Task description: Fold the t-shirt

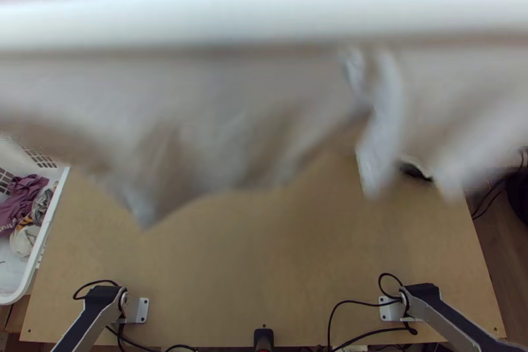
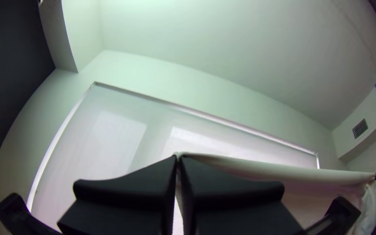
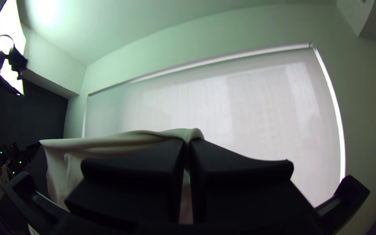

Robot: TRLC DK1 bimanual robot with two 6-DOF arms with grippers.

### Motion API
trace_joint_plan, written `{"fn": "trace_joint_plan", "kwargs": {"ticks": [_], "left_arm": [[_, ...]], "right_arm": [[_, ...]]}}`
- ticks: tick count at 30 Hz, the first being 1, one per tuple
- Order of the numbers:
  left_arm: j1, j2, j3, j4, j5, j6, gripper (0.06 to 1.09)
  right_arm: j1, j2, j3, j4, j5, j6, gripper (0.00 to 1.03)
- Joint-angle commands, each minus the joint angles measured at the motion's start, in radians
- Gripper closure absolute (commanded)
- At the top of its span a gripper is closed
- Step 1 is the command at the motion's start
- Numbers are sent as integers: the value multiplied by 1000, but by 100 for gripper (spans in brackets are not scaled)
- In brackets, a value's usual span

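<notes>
The white t-shirt hangs high over the table in the top view, blurred, stretched wide across the upper half with its lower edge dangling unevenly. In the left wrist view my left gripper is shut on one end of the cloth's top edge, and the shirt runs taut from it to the other gripper. In the right wrist view my right gripper is shut on the opposite end, with the shirt drawn out between the two. Which part of the shirt each holds cannot be told.
A white basket with clothes stands at the table's left side. The wooden table lies beneath the hanging cloth. Black cables run along the near edge, and a dark object lies partly behind the cloth at the right.
</notes>
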Motion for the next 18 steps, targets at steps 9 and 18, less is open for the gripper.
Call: {"fn": "trace_joint_plan", "kwargs": {"ticks": [9, 18], "left_arm": [[77, -265, -103, -168, -97, -32, 105], [59, -462, -573, -306, -14, -79, 105]], "right_arm": [[-13, -216, -61, -273, 105, 97, 100], [90, -367, -719, -249, 105, 226, 100]]}}
